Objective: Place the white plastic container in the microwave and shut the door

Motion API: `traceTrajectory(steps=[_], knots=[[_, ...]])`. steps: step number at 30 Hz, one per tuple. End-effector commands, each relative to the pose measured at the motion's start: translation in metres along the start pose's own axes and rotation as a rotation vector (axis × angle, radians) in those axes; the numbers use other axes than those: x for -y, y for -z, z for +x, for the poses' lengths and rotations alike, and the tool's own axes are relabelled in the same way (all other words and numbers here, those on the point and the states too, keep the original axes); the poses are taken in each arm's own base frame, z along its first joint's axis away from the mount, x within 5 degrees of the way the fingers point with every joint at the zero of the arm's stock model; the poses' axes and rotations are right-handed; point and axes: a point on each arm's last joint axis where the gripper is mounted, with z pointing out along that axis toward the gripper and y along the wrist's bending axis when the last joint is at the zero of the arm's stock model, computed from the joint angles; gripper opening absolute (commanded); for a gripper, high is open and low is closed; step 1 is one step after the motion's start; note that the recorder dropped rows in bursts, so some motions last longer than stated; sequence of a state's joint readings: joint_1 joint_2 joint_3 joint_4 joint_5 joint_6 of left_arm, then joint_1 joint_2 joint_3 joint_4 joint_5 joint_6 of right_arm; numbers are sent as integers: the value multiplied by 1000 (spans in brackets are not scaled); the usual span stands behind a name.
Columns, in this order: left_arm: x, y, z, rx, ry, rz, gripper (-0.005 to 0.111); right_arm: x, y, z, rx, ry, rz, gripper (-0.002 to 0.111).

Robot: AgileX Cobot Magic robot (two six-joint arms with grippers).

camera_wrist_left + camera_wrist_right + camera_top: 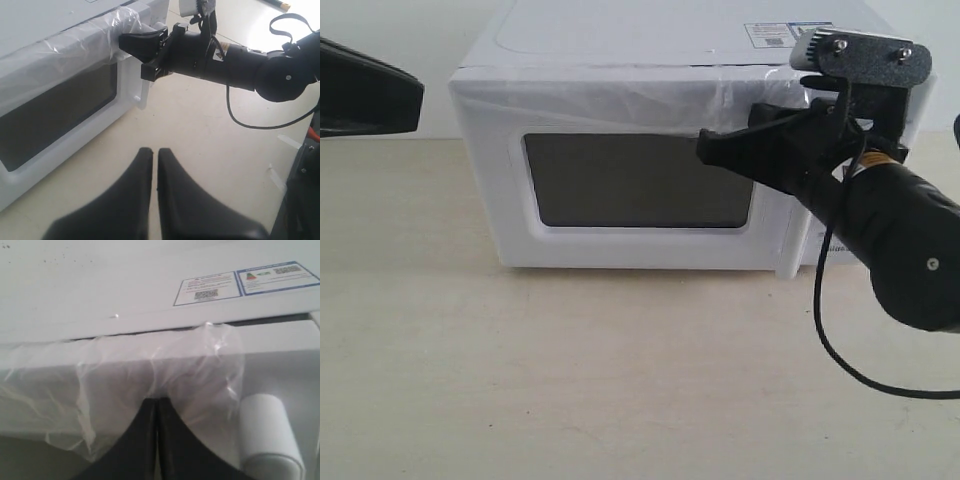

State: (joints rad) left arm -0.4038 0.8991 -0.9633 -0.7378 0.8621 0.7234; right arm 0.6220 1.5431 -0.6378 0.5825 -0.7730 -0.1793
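Note:
The white microwave [620, 40] stands at the back of the table with its door [620, 245] flat against the body, the dark window facing me. Loose clear film [125, 370] covers the door's top edge. My right gripper [705, 148] is shut, its tips [157, 401] pressed against the film on the door's upper right, next to the white bar handle [267, 432]. The same gripper [122, 41] shows in the left wrist view. Empty and shut, my left gripper [154, 151] hangs above the table, left of the microwave [418, 95]. The white plastic container is out of view.
Stickers [205, 287] lie on the microwave's top. A black cable [830, 330] hangs in a loop from the right arm down toward the beige table [570, 380]. Bare tabletop stretches in front of the microwave.

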Motion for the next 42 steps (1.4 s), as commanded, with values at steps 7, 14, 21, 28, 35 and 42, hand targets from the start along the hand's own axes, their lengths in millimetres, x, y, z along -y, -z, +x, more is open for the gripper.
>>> traceTrajectory(steps=[7, 14, 21, 28, 35, 42], knots=[[2, 3, -2, 9, 9, 8, 4, 1, -13, -20, 51, -22, 19, 0], [2, 3, -2, 9, 9, 8, 4, -1, -11, -14, 0, -3, 4, 0], [1, 3, -1, 3, 0, -2, 4, -14, 10, -14, 18, 25, -55, 0], [1, 4, -1, 0, -13, -12, 4, -13, 44, -23, 47, 15, -78, 0], [17, 32, -3, 101, -45, -39, 4, 13, 89, -28, 76, 13, -57, 0], [37, 63, 12, 212, -53, -66, 4, 31, 140, -38, 122, -31, -148, 0]])
